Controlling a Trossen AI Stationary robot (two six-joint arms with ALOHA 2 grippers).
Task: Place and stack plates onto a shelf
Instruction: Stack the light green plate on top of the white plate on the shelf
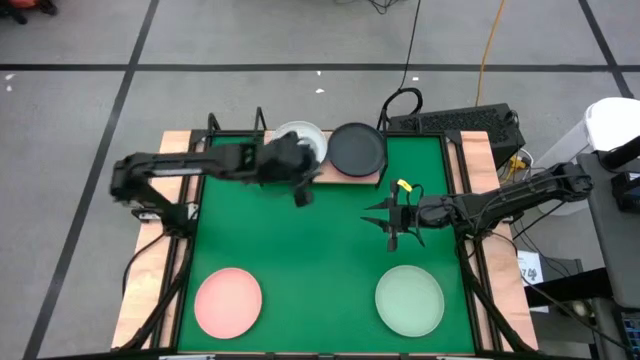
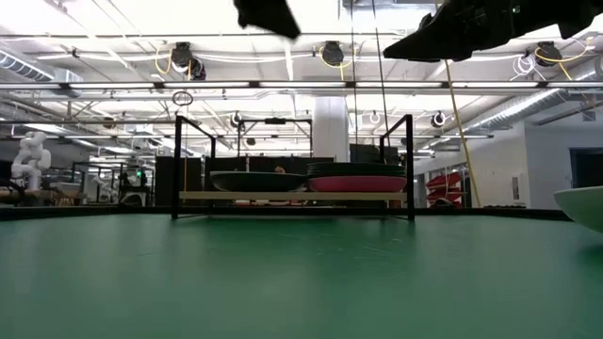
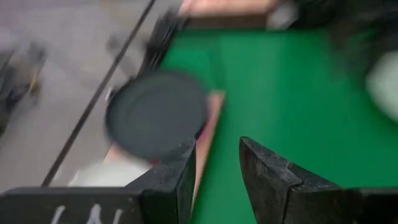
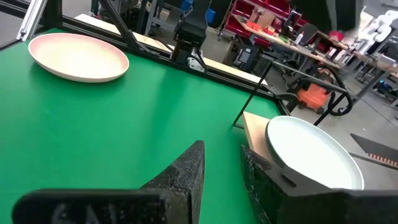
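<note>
The shelf [image 1: 322, 172] stands at the mat's far edge, a light wood board on a black frame [image 2: 292, 196]. On it sit a whitish plate [image 1: 303, 138] and a black plate [image 1: 357, 148]; in the low view the black plate tops a hot pink one [image 2: 356, 185]. A pale pink plate [image 1: 228, 300] and a mint plate [image 1: 409, 298] lie flat on the mat near its front edge. My left gripper [image 1: 300, 192] hangs open and empty just in front of the shelf [image 3: 217, 168]. My right gripper [image 1: 392, 220] is open and empty above the mat's right half [image 4: 222, 171].
The green mat [image 1: 320, 250] lies bare between the shelf and the two front plates. Black frame rails [image 1: 190, 250] run along the mat's left and right sides. A keyboard [image 1: 455, 122] sits beyond the far right corner. Both arms hang high above the mat [image 2: 267, 14].
</note>
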